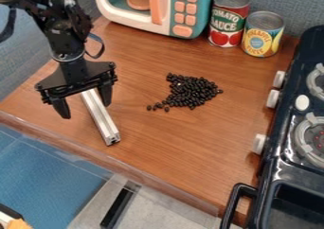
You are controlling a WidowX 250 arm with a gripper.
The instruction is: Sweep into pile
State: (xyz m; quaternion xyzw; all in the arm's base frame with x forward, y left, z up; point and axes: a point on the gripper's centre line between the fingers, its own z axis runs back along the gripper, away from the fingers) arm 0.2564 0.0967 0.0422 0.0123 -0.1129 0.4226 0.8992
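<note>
Black beans (193, 92): small, oval, slightly shiny. Dense, uneven patch mid-surface (177, 152), thinning to a ragged trail toward the bar. Too many, too closely packed to count; a handful of strays at the trail's end, some touching.

Hand (85, 110): one, black, over the left side of the view. Stands wide, its two fingers well apart.

Metal bar (101, 119): one, pale, grooved, square-ended, slanting out from under the hand, well apart from the main patch.

Cans: two, side by side, one red and green (228, 22), one yellow and blue (262, 36). Toy microwave (120, 14): one. Stove (269, 164): one, two burners in view, partly cut off.
</note>
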